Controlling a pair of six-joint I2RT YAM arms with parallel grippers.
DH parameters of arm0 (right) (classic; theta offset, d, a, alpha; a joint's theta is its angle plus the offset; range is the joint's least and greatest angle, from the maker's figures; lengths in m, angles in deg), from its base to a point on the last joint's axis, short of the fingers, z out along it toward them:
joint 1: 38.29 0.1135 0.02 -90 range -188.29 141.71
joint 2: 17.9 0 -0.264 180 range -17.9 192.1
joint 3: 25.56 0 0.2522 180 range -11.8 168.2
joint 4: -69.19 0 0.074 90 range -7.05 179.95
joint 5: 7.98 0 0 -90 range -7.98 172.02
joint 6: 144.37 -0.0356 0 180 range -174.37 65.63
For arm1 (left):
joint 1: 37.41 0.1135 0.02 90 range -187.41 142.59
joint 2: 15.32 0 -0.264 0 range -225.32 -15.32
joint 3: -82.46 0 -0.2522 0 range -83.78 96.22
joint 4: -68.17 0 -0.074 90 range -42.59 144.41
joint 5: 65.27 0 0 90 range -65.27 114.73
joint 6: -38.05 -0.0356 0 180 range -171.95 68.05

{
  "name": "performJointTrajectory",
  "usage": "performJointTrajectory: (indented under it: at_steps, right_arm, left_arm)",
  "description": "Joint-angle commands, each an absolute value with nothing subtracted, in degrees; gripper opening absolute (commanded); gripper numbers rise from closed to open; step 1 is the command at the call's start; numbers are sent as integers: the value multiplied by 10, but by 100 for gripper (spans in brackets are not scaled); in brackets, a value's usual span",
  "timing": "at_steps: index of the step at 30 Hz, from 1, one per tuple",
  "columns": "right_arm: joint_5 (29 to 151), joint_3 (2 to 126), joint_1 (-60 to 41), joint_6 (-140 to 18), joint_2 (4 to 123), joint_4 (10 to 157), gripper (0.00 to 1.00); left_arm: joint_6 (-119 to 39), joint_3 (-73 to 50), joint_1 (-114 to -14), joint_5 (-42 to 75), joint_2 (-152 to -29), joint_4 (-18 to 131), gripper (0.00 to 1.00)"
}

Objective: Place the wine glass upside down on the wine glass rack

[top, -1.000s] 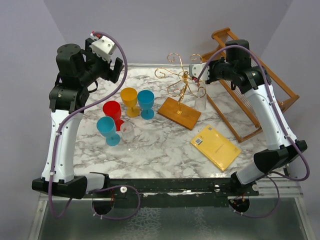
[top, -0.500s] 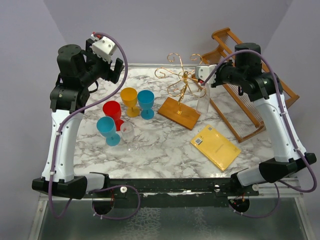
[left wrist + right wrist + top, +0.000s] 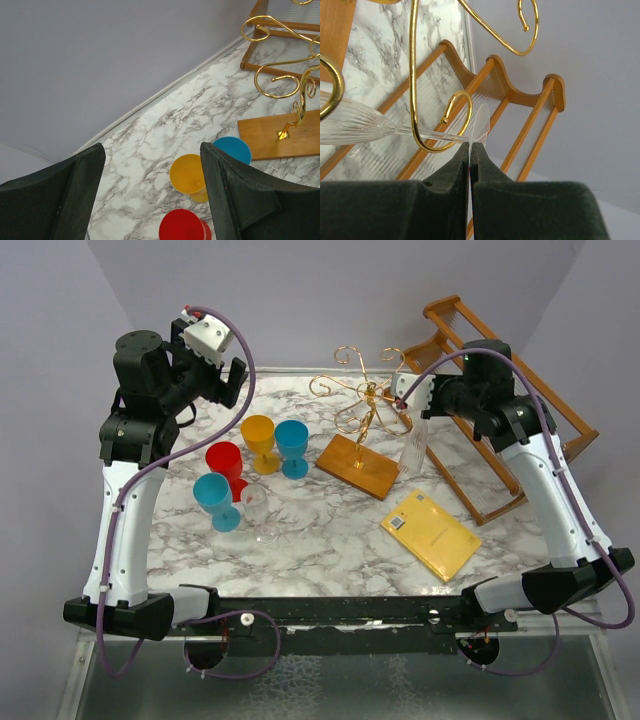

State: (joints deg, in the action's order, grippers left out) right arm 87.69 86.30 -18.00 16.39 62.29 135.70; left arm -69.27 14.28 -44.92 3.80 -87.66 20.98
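The wine glass rack is a gold wire stand (image 3: 365,400) on an orange-brown wooden base (image 3: 358,465). My right gripper (image 3: 408,400) is shut on the round foot of a clear ribbed wine glass (image 3: 413,448). The glass hangs tilted with its bowl down, beside the stand's right arms. In the right wrist view my gripper (image 3: 470,146) pinches the foot (image 3: 481,125), and the stem (image 3: 395,129) runs across a gold curl (image 3: 431,148). My left gripper (image 3: 235,380) is open and empty, raised at the back left. In the left wrist view it (image 3: 152,150) is above the cups.
A yellow cup (image 3: 259,440), two blue cups (image 3: 292,445) (image 3: 216,500), a red cup (image 3: 224,465) and a second clear glass (image 3: 258,510) stand at the left. A yellow booklet (image 3: 431,533) lies front right. A brown slatted rack (image 3: 500,430) lies along the right edge.
My right arm has swung its wrist to the right. The glass has gone from hanging straight to tilted beside the gold arms. The left arm has not moved.
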Motion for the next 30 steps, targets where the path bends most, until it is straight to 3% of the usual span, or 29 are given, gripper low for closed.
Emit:
performJointTrajectory:
  at_steps: [1, 30]
  right_arm:
    - [837, 856, -176, 142, 609, 1308, 1]
    - [948, 859, -176, 120, 639, 1288, 6]
  left_arm:
    - [-694, 140, -447, 48, -861, 225, 80]
    - [-692, 134, -446, 42, -856, 227, 80]
